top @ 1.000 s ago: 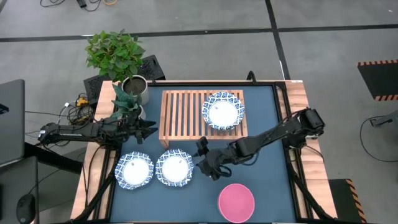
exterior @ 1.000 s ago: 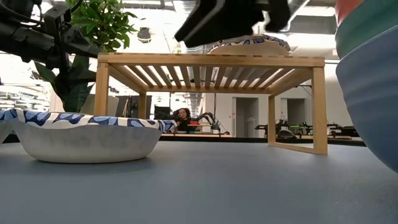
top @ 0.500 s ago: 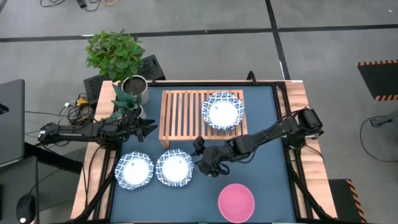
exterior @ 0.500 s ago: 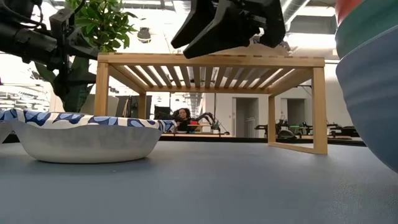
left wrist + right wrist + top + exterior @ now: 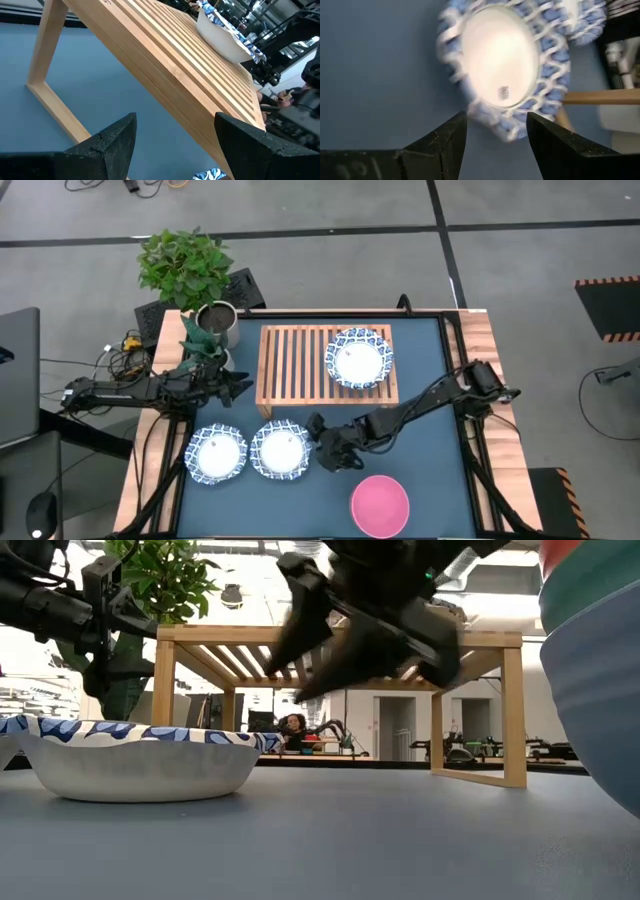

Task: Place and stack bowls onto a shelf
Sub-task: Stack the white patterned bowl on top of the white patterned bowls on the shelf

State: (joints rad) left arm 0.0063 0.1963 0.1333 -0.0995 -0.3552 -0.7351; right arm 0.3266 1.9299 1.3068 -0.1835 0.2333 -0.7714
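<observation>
Now the right arm has swung lower and further toward the left than a second ago, bringing the right end effector [image 5: 333,448] with its fingers spread and empty just beside the nearer patterned bowl [image 5: 280,449] on the desk [image 5: 430,470]. Lengthwise the shelf [image 5: 290,365] runs left to right, carrying one patterned bowl [image 5: 358,359] rim-up at its right end, while the left end effector [image 5: 236,385] hangs open beside its left end

Right end effector [image 5: 365,635] motion-blurred in low view; stacked bowls [image 5: 595,670] cut off at edge.
</observation>
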